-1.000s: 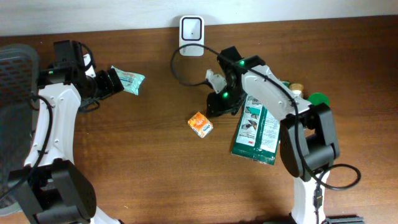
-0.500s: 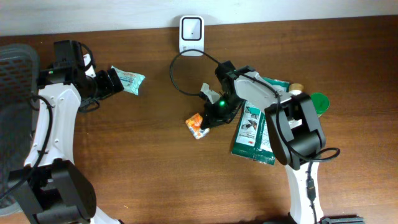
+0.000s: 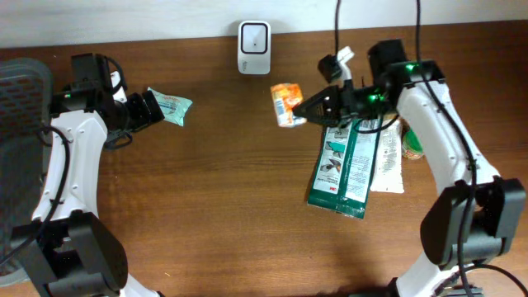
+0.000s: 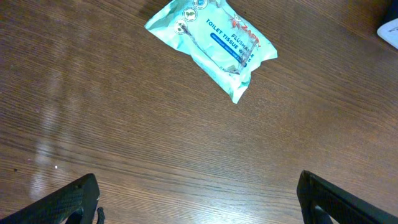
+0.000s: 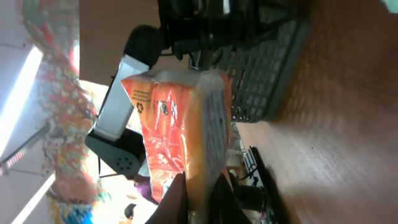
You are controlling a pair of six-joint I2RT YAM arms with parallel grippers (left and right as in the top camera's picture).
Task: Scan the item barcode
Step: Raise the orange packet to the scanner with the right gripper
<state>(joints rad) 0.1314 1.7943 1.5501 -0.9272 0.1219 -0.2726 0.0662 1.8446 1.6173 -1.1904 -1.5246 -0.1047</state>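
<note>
Overhead: my R gripper [image 3: 318,106] is pinching the orange packet [image 3: 285,104] by one end. Pkt looks lifted off the table [image 3: 206,214], near the far edge, in front and a little to the right of the white scanner [image 3: 254,37] but apart from it. Risks:
- The hold is on a thin margin, so a fast wrist turn could swing the pkt or let it slip out.
- Can't tell which face has the barcode. If the wrong face meets the scanner window, no read.
- The cable [image 3: 337,25] hanging by my arm could snag on a wide swing.
- The green package [image 3: 342,165] lies below my forearm, toward the right edge. Dropping low would shove it.

Left wrist: my L gripper [image 4: 199,205] is spread wide, holding nothing, over bare wood. The tissue pack [image 4: 211,40] sits just ahead, so any creep fwd would push it.

Right wrist: the orange packet [image 5: 180,124] fills the middle of the view, fingers [image 5: 171,202] pressed on its lower edge. The film is crinkly and shiny, so glare or a fold could spoil the scan. No barcode visible here.
</note>
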